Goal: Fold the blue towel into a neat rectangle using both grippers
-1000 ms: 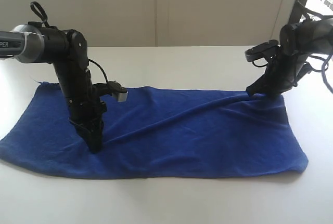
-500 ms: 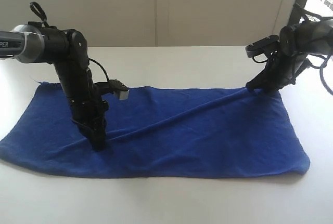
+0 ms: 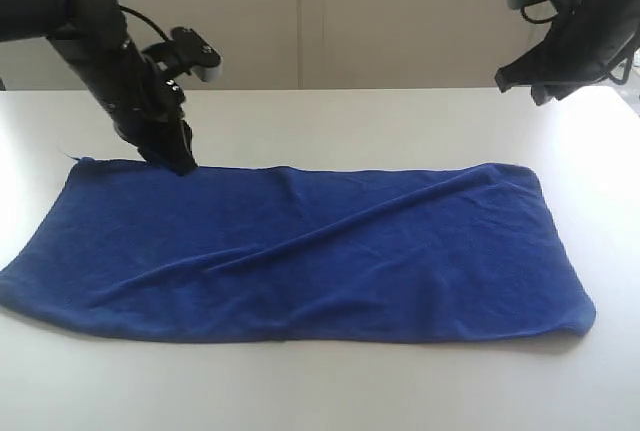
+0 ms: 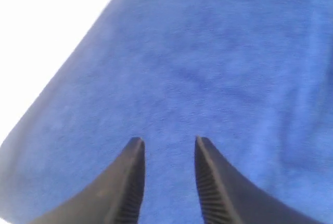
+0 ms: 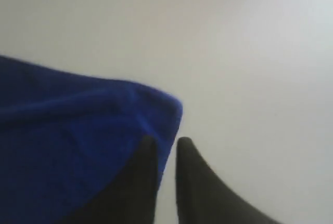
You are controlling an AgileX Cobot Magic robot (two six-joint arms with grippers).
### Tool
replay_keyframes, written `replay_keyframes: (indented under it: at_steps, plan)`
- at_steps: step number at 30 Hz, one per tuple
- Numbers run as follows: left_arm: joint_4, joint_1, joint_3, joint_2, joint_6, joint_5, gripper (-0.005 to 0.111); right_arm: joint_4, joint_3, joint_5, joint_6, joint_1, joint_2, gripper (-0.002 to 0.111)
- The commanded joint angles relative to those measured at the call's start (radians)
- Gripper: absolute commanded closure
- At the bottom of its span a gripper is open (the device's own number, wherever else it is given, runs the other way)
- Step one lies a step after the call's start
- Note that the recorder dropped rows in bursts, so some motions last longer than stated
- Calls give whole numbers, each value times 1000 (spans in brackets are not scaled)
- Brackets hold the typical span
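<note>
Exterior view: blue towel lies spread flat on the desk; left gripper hangs well above it, right gripper hangs clear of it. Left wrist view: jaws apart, empty, over the towel. Right wrist view: jaws slightly apart, empty, above a towel corner.

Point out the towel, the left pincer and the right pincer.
towel [image 3: 330,251]: exterior view, middle of the cloth.
left pincer [image 4: 168,140]: left wrist view, midway between its fingertips.
right pincer [image 5: 166,139]: right wrist view, midway between its fingertips.
</note>
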Motion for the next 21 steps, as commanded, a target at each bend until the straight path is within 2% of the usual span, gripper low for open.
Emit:
replay_keyframes:
  at_steps: [1,3,4,7,11,16,21]
  plan:
    - [78,105,4,34,-74,-19,77,92,146,55,-70,0,-92,108]
    - [76,150,4,65,-74,-24,100,134,241,67,-85,0,-134,108]
    - [74,170,4,81,-76,-35,106,155,293,67,-85,0,-157,108]
    - [69,224,4,138,-86,-119,106,199,510,51,-85,0,-248,108]
    - [67,230,4,198,-86,-241,106,200,690,-38,-77,0,-300,108]
    - [67,230,4,239,-86,-282,106,203,752,-117,-75,0,-289,108]
    - [67,231,4,243,-86,-347,106,203,774,-119,-75,0,-255,108]
